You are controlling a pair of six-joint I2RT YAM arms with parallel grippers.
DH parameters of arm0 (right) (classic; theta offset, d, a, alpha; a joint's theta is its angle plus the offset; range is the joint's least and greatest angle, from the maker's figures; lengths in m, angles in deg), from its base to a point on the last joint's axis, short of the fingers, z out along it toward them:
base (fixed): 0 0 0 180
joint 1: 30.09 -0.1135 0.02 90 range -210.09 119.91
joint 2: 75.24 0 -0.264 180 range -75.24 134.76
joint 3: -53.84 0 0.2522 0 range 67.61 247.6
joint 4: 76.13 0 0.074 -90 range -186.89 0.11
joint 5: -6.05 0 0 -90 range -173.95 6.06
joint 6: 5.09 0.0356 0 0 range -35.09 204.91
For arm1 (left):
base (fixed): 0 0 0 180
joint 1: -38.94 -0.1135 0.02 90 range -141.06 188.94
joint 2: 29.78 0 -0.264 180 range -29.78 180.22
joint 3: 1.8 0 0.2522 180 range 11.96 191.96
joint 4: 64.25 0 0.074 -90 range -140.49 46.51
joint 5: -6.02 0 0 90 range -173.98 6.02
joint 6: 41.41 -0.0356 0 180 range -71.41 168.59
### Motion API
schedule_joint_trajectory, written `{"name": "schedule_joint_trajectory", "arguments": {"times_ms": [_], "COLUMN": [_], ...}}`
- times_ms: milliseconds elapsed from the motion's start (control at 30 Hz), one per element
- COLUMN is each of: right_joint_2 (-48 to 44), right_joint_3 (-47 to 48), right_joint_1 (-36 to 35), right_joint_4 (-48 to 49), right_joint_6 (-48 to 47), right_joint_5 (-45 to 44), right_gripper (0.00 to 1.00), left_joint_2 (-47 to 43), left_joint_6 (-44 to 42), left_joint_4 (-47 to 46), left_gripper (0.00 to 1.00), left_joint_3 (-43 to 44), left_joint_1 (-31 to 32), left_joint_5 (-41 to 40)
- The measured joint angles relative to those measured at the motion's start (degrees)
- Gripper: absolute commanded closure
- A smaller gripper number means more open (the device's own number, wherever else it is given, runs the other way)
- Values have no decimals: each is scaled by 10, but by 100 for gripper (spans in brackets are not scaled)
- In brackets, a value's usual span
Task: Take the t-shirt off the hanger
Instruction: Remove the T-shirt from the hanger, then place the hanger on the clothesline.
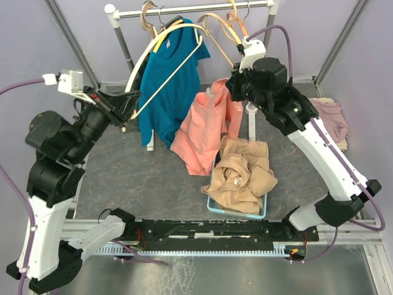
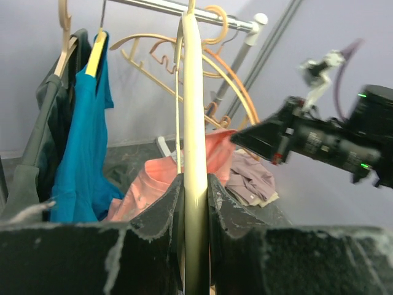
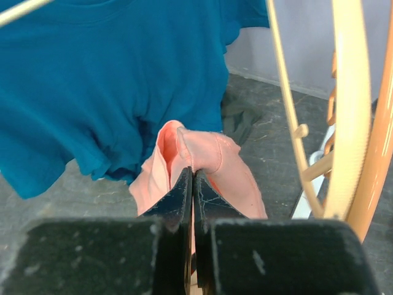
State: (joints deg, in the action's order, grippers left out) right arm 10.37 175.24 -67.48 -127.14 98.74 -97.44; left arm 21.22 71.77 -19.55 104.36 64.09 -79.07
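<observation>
At the far side of the table (image 1: 123,178), a rail (image 1: 196,8) carries several hangers, and a teal t-shirt (image 1: 169,86) hangs from one of them towards the left. The left gripper (image 2: 195,184) reaches in from the near left, its two fingers clamped on the lower end of a cream hanger (image 2: 194,110). This hanger rises in a long arc to the rail, passing in front of the teal shirt.

Right of the teal shirt hangs the pink t-shirt (image 1: 206,129). The right gripper (image 3: 192,174) holds it up, with its fingers pressed together on a fold of fabric at the top of the shirt. From that pinch the shirt drapes down and to the near left. Its lower edge reaches the table just beside a light blue basket (image 1: 236,212). The shirt appears to hang apart from the cream hanger. The top view is crowded there, so I cannot tell for certain that no part of it touches.

A crumpled tan shirt (image 1: 242,175) fills the basket. A mauve garment (image 1: 331,120) lies at the far right edge of the table, well apart from the rest.
</observation>
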Motion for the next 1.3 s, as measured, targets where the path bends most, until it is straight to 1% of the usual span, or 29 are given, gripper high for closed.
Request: {"name": "schedule_joint_trajectory", "arguments": {"times_ms": [200, 367, 500, 767, 1133, 1300], "right_joint_2": [-65, -104, -118, -117, -116, -116], "right_joint_3": [-44, -44, -42, -31, -25, -24], "right_joint_1": [-1, -6, -10, -18, -20, -20], "right_joint_4": [25, 34, 33, 22, 20, 20], "right_joint_6": [-9, -17, -17, -17, -17, -20], "right_joint_5": [73, 116, 134, 144, 150, 148], "right_gripper": [99, 99, 99, 99, 99, 99], "left_joint_2": [42, 87, 110, 156, 209, 234], "left_joint_6": [0, 0, 0, -1, -14, -28], "left_joint_4": [-31, -66, -98, -156, -193, -203], "left_gripper": [97, 97, 97, 97, 97, 97], "left_joint_3": [-29, -45, -60, -62, -38, -22], "left_joint_1": [0, 0, 0, 0, 2, 15], "left_joint_5": [-49, -78, -87, -97, -108, -109]}}
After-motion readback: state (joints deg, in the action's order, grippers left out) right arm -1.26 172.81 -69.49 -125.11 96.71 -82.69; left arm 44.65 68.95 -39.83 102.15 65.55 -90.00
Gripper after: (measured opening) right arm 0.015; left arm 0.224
